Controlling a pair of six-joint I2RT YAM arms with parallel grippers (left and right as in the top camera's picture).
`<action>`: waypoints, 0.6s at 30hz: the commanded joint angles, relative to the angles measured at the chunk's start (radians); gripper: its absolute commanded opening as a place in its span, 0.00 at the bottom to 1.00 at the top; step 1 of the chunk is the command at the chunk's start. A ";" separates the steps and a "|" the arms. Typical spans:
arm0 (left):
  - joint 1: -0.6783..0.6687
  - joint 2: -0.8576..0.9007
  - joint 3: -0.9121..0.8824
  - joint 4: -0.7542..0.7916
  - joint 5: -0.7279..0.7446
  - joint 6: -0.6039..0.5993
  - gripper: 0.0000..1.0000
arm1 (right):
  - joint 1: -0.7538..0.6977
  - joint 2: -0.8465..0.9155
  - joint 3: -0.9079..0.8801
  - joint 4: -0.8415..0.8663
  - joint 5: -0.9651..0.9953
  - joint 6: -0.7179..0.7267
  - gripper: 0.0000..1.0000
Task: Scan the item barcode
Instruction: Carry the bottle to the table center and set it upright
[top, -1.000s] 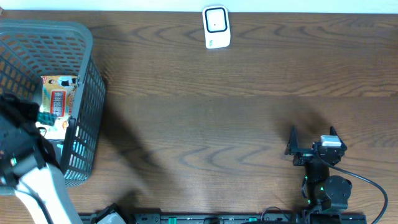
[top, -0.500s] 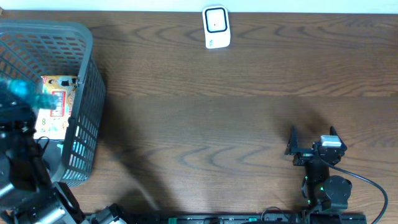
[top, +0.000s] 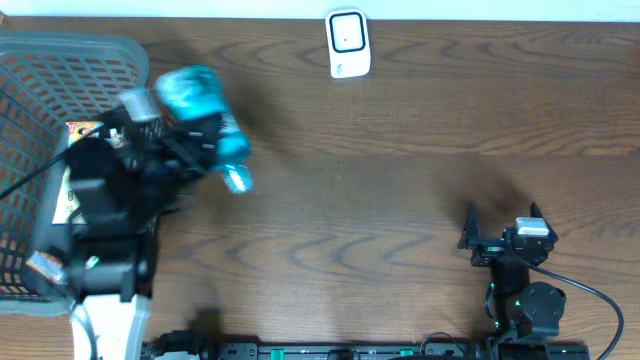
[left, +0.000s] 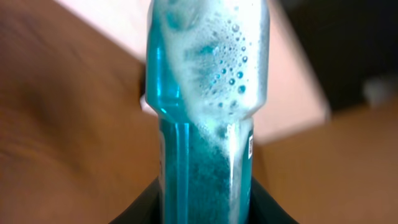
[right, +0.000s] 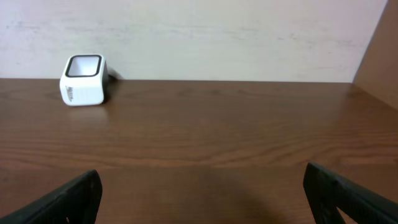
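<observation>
At far left, a grey plastic mesh basket (top: 60, 70) with a printed orange packet (top: 80, 127) inside. Just right of its rim, left tool (top: 185, 140) clamped on a translucent blue bottle of foamy liquid (top: 205, 115), motion-blurred, seemingly raised over the brown wooden worktop (top: 380, 200). At centre rear, a small white box scanner (top: 348, 43), well apart from the bottle. At lower right, right tool (top: 503, 222) parked, fingers wide apart, holding nothing. Best carried toward the scanner, label turned to its window, then held steady; barcode position unclear, only a label edge showing in the wrist view
</observation>
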 joint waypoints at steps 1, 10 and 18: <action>-0.162 0.090 0.014 -0.015 -0.077 0.137 0.21 | -0.003 0.001 -0.002 -0.004 0.009 -0.008 0.99; -0.492 0.436 0.014 0.016 -0.359 0.148 0.22 | -0.003 0.001 -0.002 -0.004 0.009 -0.008 0.99; -0.636 0.743 0.014 0.118 -0.402 0.148 0.22 | -0.003 0.001 -0.002 -0.004 0.009 -0.008 0.99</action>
